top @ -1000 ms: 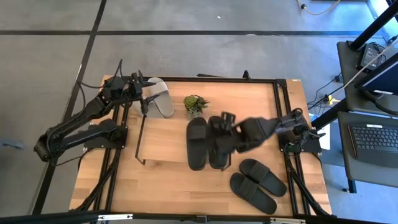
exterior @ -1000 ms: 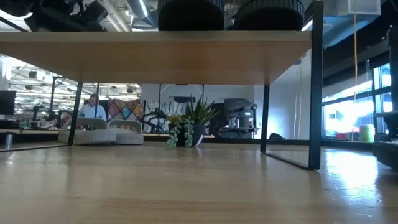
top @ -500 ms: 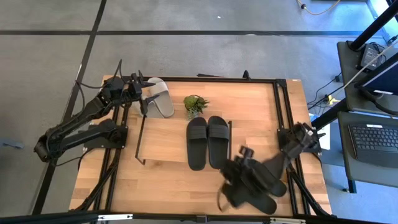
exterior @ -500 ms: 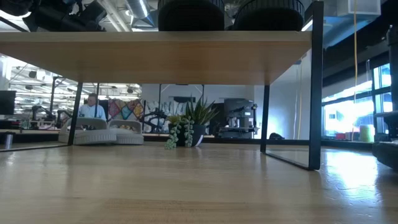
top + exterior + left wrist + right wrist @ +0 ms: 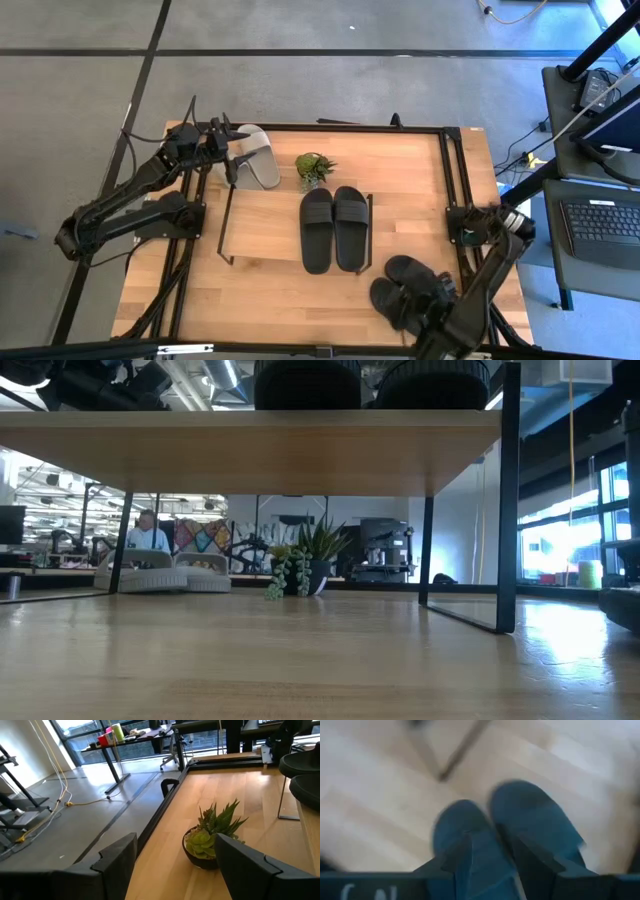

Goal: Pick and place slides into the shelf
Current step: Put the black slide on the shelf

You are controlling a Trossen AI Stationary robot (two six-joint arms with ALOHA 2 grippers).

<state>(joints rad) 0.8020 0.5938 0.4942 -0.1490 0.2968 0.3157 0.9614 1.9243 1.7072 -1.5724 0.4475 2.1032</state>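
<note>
two black slides (image 5: 333, 228) already sit on the shelf (image 5: 262, 222). right gripper (image 5: 490, 851), jaws apart and empty, hangs over the black pair (image 5: 412, 292) near the table's front edge. rubber's probably light and bendy, so pinch the strap. left gripper (image 5: 172, 857) is open by the grey slides (image 5: 255, 157).

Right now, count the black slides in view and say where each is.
4. Two lie side by side on the shelf, at and. Two lie on the table beside the right arm, at and.
</note>
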